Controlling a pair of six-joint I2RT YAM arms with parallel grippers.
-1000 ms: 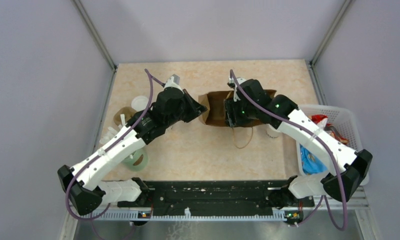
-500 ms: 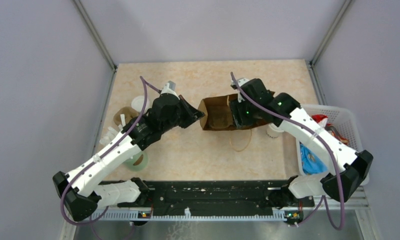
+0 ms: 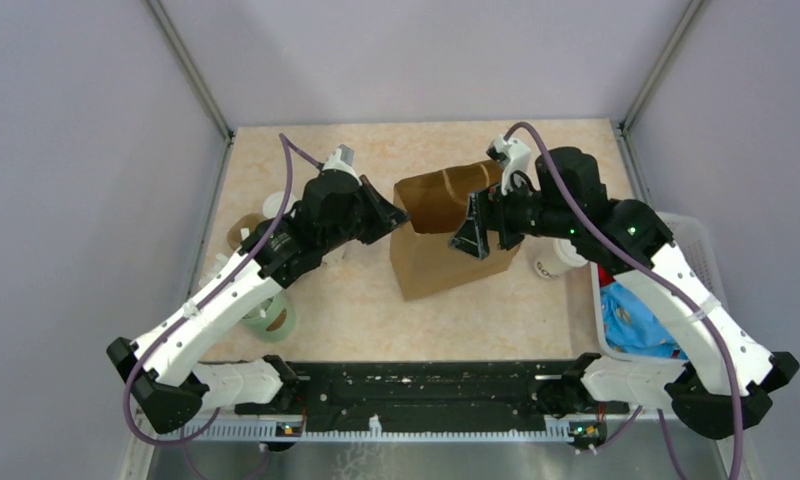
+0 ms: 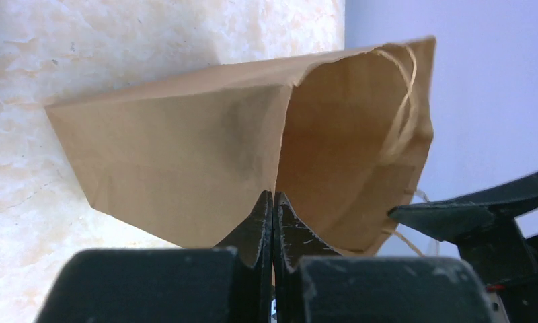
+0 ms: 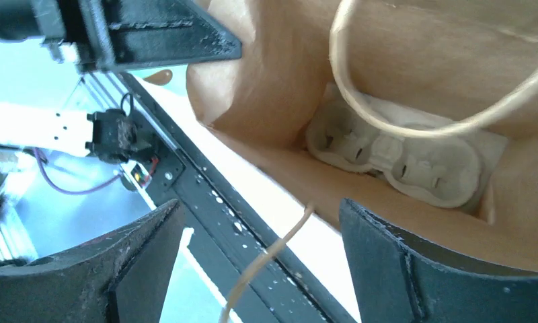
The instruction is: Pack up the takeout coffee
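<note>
Opening the bag [image 3: 446, 258]: left gripper [image 4: 273, 205] is pinching its rim, right gripper [image 5: 256, 208] is hanging spread wide at the mouth. The coffee [image 3: 550, 267] is standing at the bag's 3 o'clock, needing grasping next.

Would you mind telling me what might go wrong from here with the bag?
1. The left gripper pinches only the thin rim of the brown paper bag; the paper may slip or tear and the bag flop.
2. The twine handle loops across the mouth beside the open right gripper and may snag.
3. The takeout coffee stands close beside the right arm and may be knocked.
</note>
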